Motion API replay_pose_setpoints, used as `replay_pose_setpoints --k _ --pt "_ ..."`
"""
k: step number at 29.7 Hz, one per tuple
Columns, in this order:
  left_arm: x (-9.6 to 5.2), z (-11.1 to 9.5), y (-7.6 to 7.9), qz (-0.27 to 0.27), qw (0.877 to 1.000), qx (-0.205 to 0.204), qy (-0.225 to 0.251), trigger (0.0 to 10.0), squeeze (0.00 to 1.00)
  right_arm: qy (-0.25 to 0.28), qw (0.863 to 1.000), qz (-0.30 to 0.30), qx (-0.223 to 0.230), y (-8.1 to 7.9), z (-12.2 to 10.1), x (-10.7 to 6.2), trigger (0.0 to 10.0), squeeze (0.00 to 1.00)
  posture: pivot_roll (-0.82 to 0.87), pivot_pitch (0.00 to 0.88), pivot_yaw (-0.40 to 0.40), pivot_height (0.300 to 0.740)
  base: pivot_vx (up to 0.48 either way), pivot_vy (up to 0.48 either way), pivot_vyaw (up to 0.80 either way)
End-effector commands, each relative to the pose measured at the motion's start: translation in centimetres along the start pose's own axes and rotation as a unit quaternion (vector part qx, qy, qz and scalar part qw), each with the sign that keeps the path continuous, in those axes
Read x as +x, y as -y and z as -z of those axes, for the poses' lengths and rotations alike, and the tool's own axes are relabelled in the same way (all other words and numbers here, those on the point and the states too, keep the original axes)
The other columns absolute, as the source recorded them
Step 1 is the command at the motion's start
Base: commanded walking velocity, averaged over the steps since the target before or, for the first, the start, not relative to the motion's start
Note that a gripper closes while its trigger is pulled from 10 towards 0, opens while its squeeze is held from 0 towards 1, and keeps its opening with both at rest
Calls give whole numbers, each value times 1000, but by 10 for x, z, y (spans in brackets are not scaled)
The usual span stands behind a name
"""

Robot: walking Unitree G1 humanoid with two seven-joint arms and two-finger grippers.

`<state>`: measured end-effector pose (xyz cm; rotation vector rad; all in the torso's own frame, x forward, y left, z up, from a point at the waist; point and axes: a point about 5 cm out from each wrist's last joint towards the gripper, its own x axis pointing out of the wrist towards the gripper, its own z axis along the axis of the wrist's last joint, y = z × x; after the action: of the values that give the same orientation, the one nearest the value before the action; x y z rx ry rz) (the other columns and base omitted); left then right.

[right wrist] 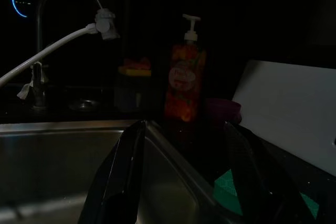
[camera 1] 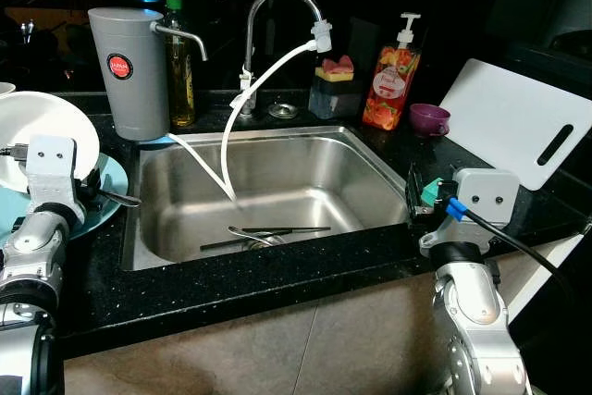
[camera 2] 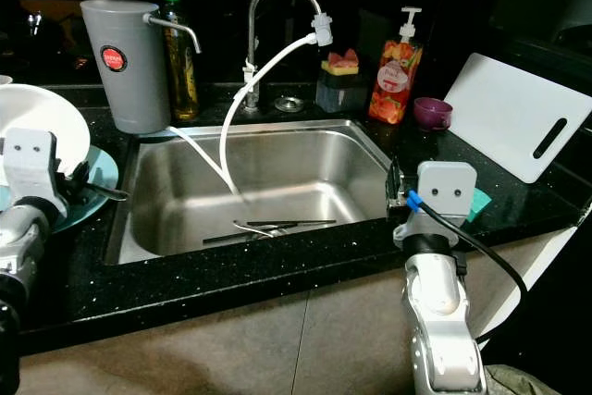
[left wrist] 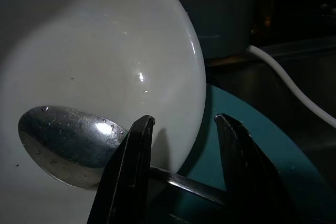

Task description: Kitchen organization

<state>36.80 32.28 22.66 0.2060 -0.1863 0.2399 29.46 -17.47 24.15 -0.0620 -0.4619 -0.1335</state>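
While the left hand (left wrist: 181, 129) hangs released astride the spoon (left wrist: 71, 145) handle, the bowl lies at ten o'clock on the teal plate (left wrist: 105, 51). Right hand (right wrist: 181, 150), also released, idles beside the sink (camera 1: 277, 173), well apart.

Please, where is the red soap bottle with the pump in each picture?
Left eye view: soap bottle behind the sink's right back corner, beside the purple cup.
Right eye view: same place, left of the cup.
Left wrist view: not in it.
Right wrist view: centre, dimly lit.
Shared landmark: the faucet with its white hose.
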Motion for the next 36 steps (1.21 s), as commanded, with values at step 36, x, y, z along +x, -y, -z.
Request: replay_pose_setpoints --k 36 --pt "-19 30 -14 -39 999 -4 -29 10000 0 0 1000 -7 1 -1 -1 3 10000 0 51 81 -111 740 0 0 0"
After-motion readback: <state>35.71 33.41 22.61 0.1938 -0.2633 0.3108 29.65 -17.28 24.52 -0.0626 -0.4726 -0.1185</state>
